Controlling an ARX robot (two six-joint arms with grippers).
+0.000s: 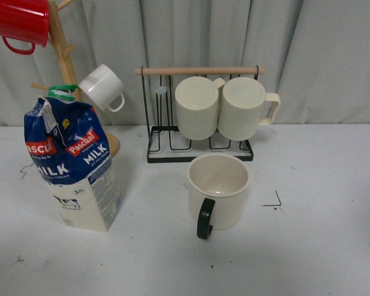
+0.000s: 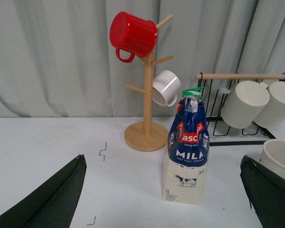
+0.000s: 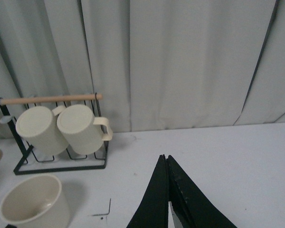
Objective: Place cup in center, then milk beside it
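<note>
The cup (image 1: pixel 219 191) stands upright mid-table (image 1: pixel 320 246), handle at six o'clock, the milk (image 1: pixel 74 166) at its nine, the rack (image 1: pixel 200 154) at twelve; left gripper (image 2: pixel 161 159) spread wide, right gripper (image 3: pixel 165 160) pinched closed, empty.

We take this for a staged test bench, not a real kitchen. A pleated grey curtain (image 1: pixel 333 55) closes the back. The bare white table (image 1: pixel 320 246) bears small black marks (image 1: pixel 274 201), with a wooden mug tree (image 1: pixel 61 43) at ten o'clock and a wire mug rack (image 1: pixel 172 71) at twelve.
</note>
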